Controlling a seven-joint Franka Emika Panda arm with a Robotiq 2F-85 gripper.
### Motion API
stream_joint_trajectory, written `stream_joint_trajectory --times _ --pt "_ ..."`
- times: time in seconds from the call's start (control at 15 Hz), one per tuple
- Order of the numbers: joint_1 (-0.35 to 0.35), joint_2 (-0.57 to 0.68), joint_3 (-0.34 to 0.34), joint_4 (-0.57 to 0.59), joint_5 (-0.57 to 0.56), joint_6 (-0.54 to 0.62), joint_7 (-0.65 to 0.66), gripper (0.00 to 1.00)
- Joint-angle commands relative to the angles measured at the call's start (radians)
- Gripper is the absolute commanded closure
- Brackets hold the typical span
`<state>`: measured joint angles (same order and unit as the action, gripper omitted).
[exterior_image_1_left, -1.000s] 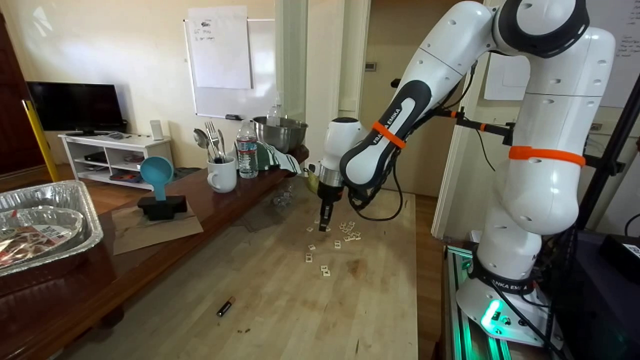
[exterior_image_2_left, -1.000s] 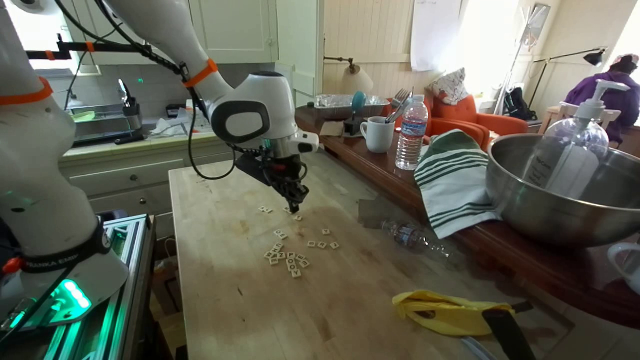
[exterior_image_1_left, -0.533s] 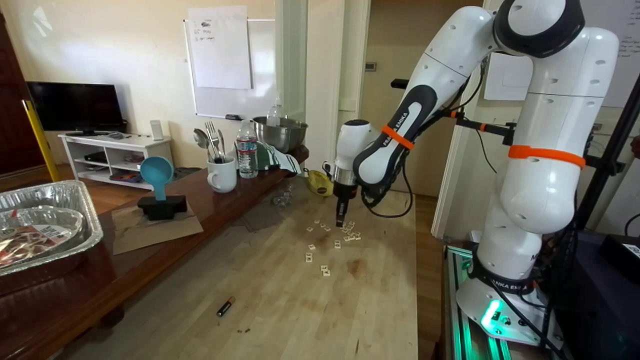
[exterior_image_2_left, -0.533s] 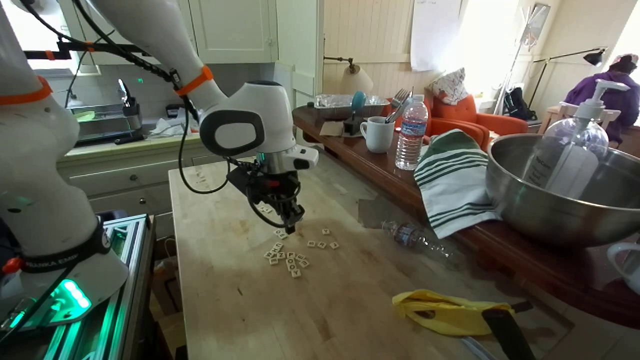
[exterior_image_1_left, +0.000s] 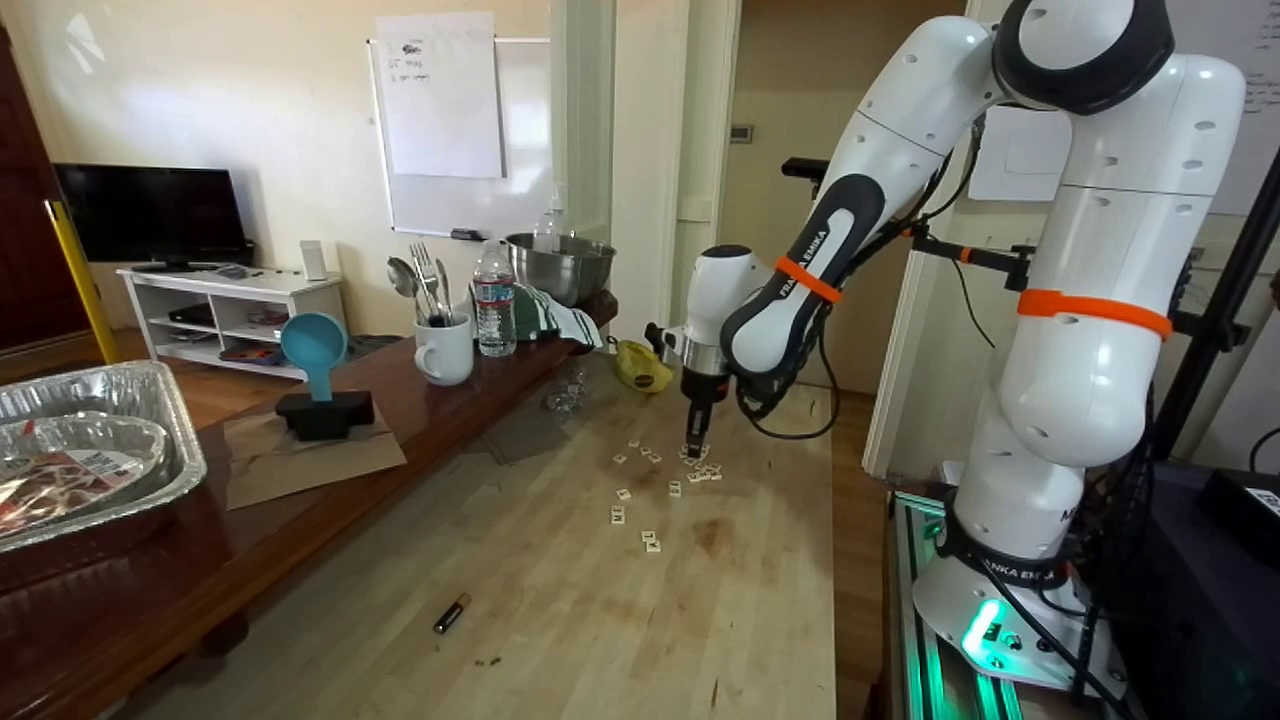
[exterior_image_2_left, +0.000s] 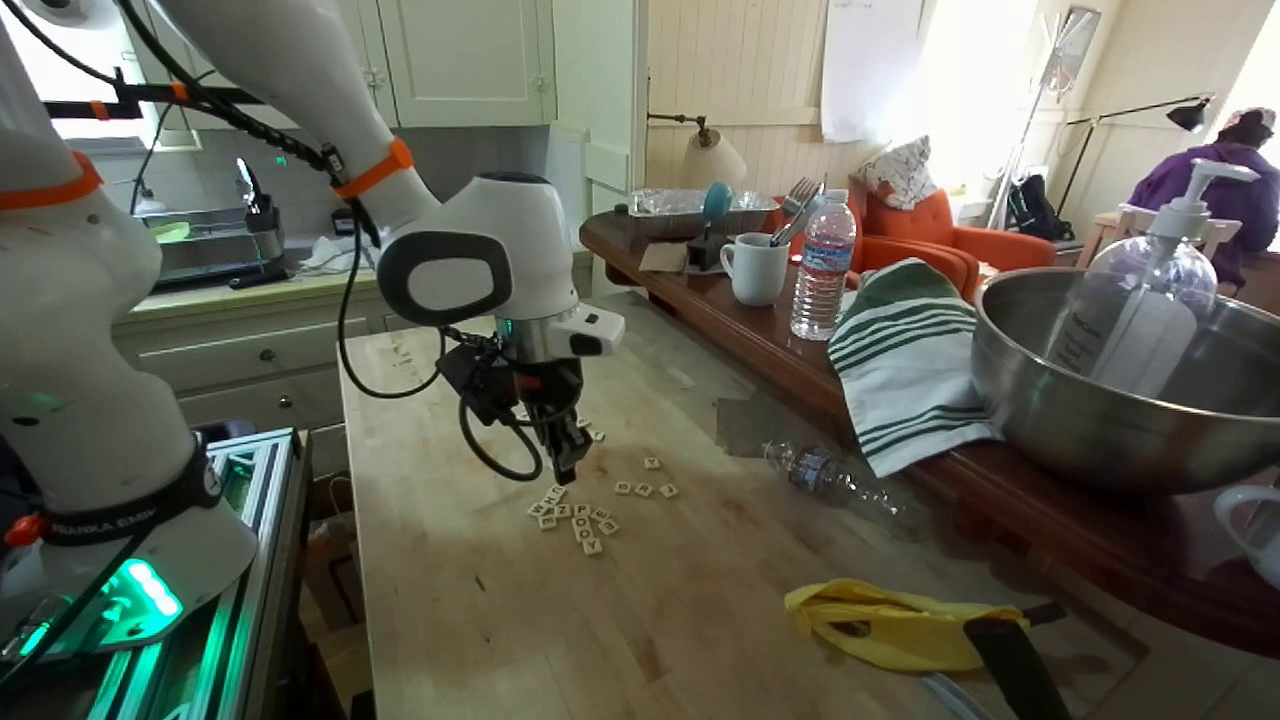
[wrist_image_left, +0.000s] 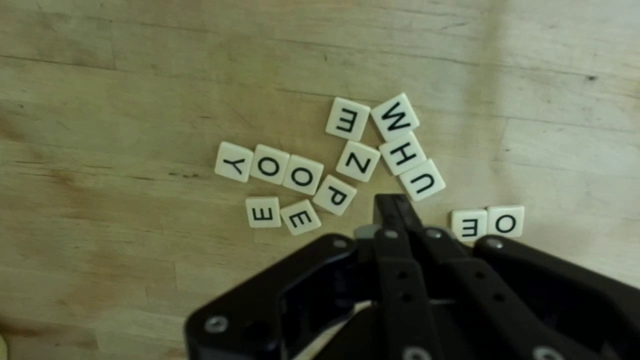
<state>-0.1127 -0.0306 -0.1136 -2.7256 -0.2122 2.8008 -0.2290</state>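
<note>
My gripper (wrist_image_left: 391, 197) is shut, its two black fingertips pressed together with nothing between them. It points down at the pale wooden tabletop among white letter tiles. In the wrist view the U tile (wrist_image_left: 422, 180) lies just past the tips, below the H tile (wrist_image_left: 402, 153) and W tile (wrist_image_left: 395, 117). Left of the tips is the P tile (wrist_image_left: 335, 195); an E tile (wrist_image_left: 469, 225) and O tile (wrist_image_left: 506, 221) sit to the right. Whether the tips touch wood or a tile, I cannot tell. Both exterior views show the gripper (exterior_image_1_left: 694, 452) low over the tile group (exterior_image_2_left: 583, 528).
A battery (exterior_image_1_left: 451, 613) lies on the tabletop. A yellow bag (exterior_image_2_left: 900, 625) and a clear bottle on its side (exterior_image_2_left: 820, 472) also rest there. Along one side runs a raised dark wooden counter (exterior_image_1_left: 400, 400) bearing a mug (exterior_image_1_left: 444, 350), an upright bottle (exterior_image_2_left: 824, 265), a striped towel and a steel bowl (exterior_image_2_left: 1100, 400).
The arm has swung across the table: rightward in one exterior view, nearer the camera in the other, bringing the shut gripper to the larger tile group. The tiles look unmoved.
</note>
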Motion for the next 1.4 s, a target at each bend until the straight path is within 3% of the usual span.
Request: stream_joint_trajectory --times 0.0,0.2,0.67,1.33 --pt "-0.015 -0.038 -0.005 -0.043 -0.064 0.027 0.059 1.00" --pt "-0.039 -0.040 -0.021 -0.053 -0.111 0.045 0.097 1.00" --pt "-0.057 0.053 -0.044 -0.016 -0.074 0.181 0.102 1.00" --pt "-0.050 0.144 -0.078 -0.016 -0.067 0.239 0.100 1.00"
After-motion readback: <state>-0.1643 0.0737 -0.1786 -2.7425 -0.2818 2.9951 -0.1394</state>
